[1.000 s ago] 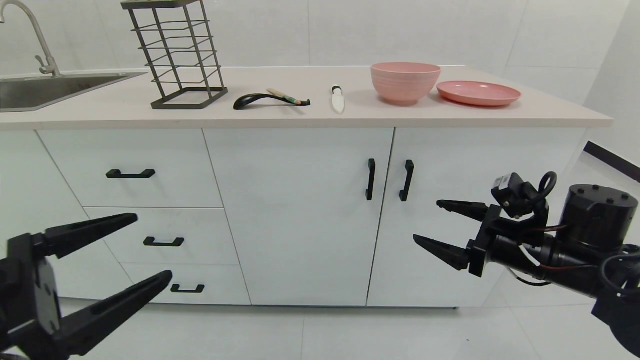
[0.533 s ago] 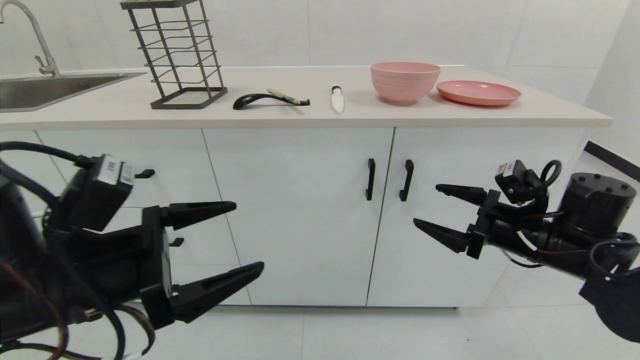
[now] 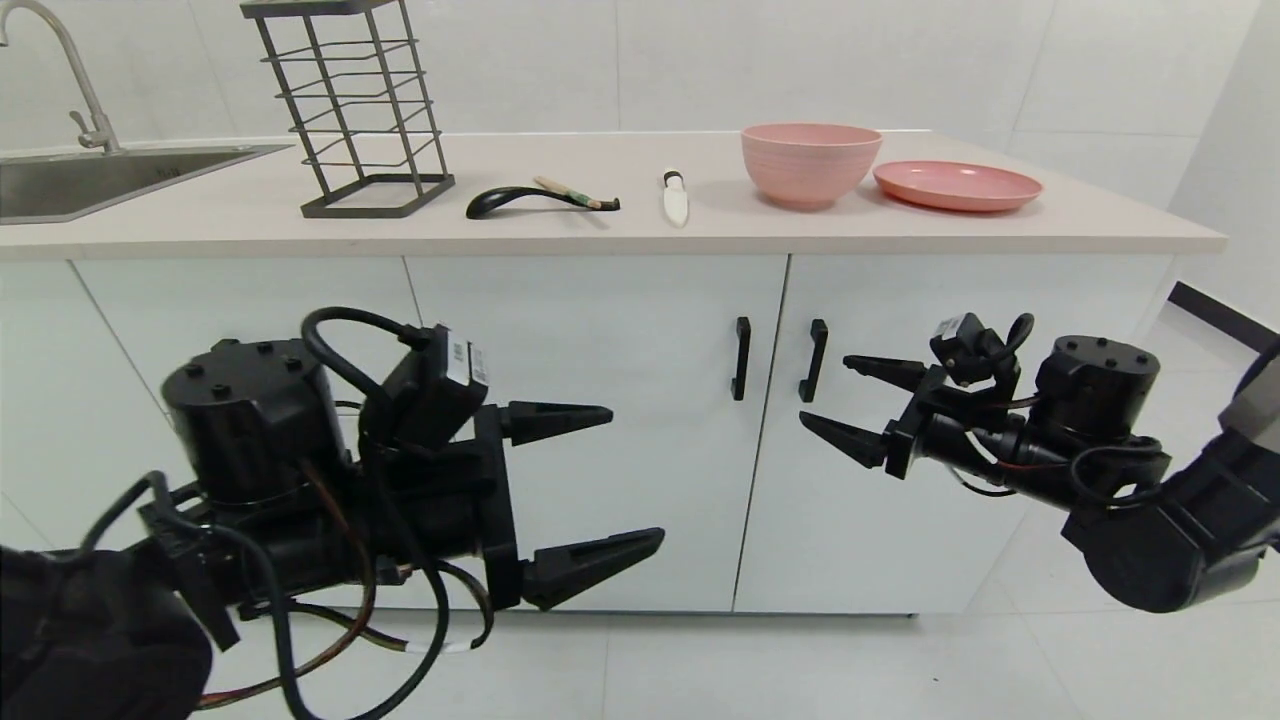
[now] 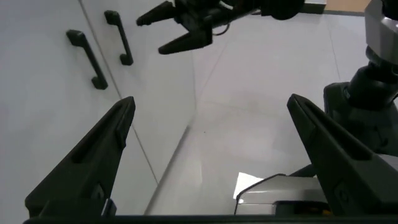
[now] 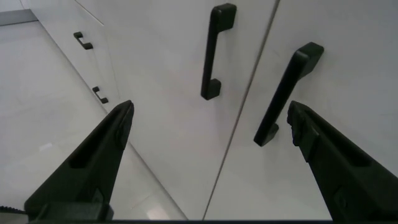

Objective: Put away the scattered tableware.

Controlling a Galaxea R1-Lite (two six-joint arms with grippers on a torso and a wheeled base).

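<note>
Head view: tabletop [image 3: 250, 215] carries the wire rack [image 3: 350, 110], a black spoon [image 3: 530, 200] with a wooden-handled utensil [image 3: 567, 192] at its handle, a white knife [image 3: 676, 198], a pink bowl [image 3: 811, 163] and a pink plate [image 3: 957, 185] just beside the bowl. Left pincer [image 3: 635, 475] and right pincer [image 3: 824, 391] are both released and empty, below the tabletop edge, in front of the cabinet doors.
Left wrist view: fingers spread wide above the floor; right pincer farther off, near the door handles [image 4: 87, 60].
Right wrist view: fingers spread, facing those handles, apart from them.
</note>
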